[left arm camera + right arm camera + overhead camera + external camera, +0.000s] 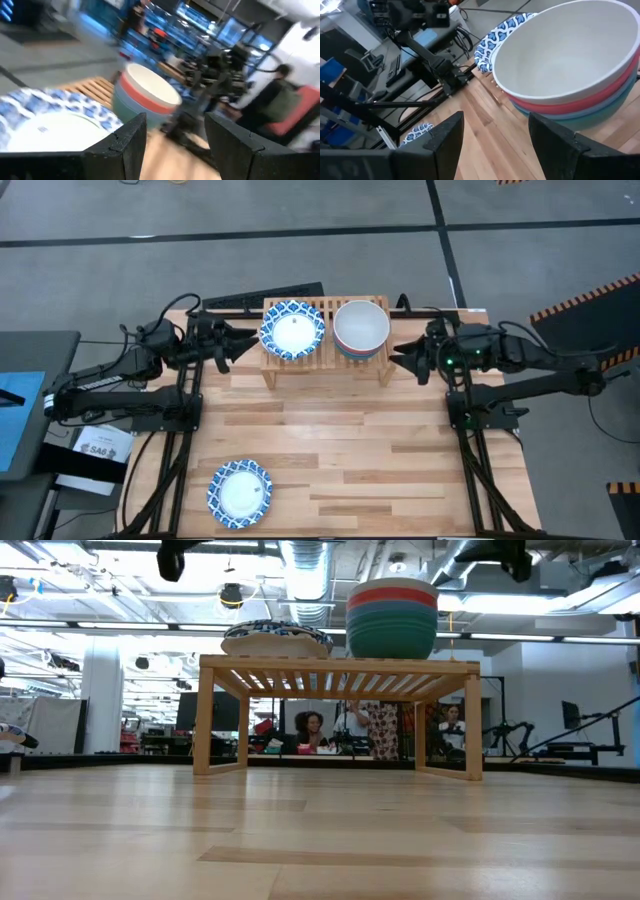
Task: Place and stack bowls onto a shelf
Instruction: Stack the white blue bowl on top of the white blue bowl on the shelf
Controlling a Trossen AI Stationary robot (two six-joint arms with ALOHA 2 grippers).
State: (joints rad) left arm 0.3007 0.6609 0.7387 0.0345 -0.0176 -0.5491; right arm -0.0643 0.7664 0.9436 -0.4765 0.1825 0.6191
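Observation:
The light-wood shelf (pixel 325 360) stands at the table's far middle. On its left half rests a blue-and-white patterned bowl (pixel 292 330); how many lie under it I cannot tell. On its right half stands a stack of bowls (pixel 361 328) with a white one on top and red, blue and green ones beneath (pixel 580 107). Another patterned bowl (pixel 240 492) lies on the table near the front left. My left gripper (pixel 250 340) hovers open left of the shelf. My right gripper (pixel 398 355) hovers open right of it. Both are empty.
A black keyboard-like object (pixel 265 298) lies behind the shelf at the far edge. Bare plank tabletop (pixel 340 440) stretches between the shelf and the near edge. In the low view, people (pixel 370 730) sit in the room beyond the table.

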